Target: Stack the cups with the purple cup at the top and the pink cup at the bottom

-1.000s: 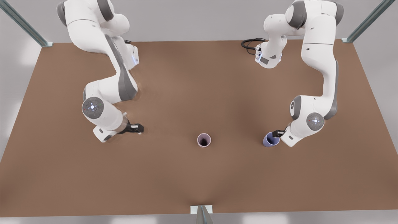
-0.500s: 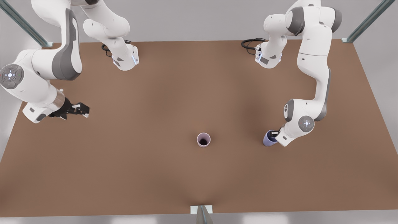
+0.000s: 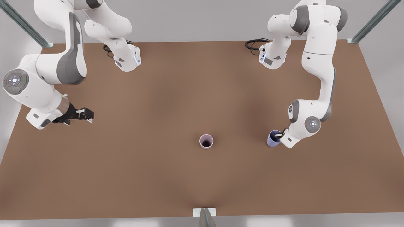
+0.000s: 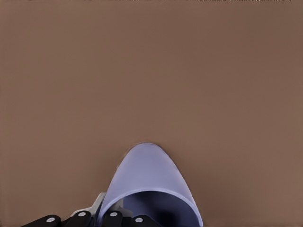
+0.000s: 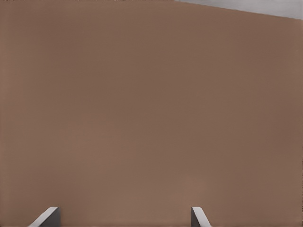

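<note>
The pink cup [image 3: 206,141] stands upright near the table's middle, with nothing touching it. The purple cup [image 3: 273,139] is at the front view's right. My left gripper [image 3: 278,135] is shut on its rim, one finger inside the wall and one outside. The left wrist view has the purple cup [image 4: 147,179] close up, with my left gripper [image 4: 111,218] clamped on its left wall. My right gripper [image 3: 88,114] hangs open over bare table at the front view's far left, well away from both cups. Both light fingertips [image 5: 47,216] of my right gripper [image 5: 123,218] show there, wide apart.
Brown table [image 3: 202,94] with metal frame posts at the far corners and a bracket [image 3: 204,214] at the middle of the near edge. Two arm bases [image 3: 127,60] stand along the far edge, with a black cable [image 3: 254,44] beside one.
My right gripper swung from near the table's middle out to the front view's far left. My left gripper settled onto the purple cup, which shifted slightly and now sits straighter.
</note>
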Controlling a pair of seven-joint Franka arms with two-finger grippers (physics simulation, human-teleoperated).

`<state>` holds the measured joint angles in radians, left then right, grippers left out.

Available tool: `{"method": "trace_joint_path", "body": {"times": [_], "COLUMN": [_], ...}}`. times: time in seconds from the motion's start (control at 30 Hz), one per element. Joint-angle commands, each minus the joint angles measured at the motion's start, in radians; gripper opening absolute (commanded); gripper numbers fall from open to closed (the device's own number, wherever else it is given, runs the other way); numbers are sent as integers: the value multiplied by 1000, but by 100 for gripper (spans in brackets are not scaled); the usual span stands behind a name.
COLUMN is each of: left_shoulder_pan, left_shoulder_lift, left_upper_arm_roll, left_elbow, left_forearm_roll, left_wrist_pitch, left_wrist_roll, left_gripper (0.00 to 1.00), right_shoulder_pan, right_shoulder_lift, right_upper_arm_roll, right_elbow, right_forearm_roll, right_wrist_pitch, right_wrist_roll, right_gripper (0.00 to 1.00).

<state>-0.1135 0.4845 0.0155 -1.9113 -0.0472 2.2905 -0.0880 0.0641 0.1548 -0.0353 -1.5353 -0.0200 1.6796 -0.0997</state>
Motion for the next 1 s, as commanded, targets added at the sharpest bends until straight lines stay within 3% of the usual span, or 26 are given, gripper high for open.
{"method": "trace_joint_path", "body": {"times": [0.0, 0.6, 0.9, 0.97], "left_shoulder_pan": [0, -55, -267, -291], "left_shoulder_lift": [0, -38, -90, -69], "left_upper_arm_roll": [0, 0, 1, 0], "left_elbow": [0, 9, 49, 170], "left_forearm_roll": [-33, -34, -108, -108], "left_wrist_pitch": [0, -17, -34, -199], "left_wrist_roll": [4, -68, -403, -481], "left_gripper": [21, 21, 21, 21], "right_shoulder_pan": [2, -1, -7, -10], "right_shoulder_lift": [0, 5, 3, 3], "right_upper_arm_roll": [0, -3, -5, -6], "right_elbow": [0, 38, 35, 37], "right_forearm_roll": [0, 2, 2, 3], "right_wrist_pitch": [-1, -32, -35, -35], "right_wrist_roll": [0, -2, -12, -15], "right_gripper": [100, 100, 100, 100]}}
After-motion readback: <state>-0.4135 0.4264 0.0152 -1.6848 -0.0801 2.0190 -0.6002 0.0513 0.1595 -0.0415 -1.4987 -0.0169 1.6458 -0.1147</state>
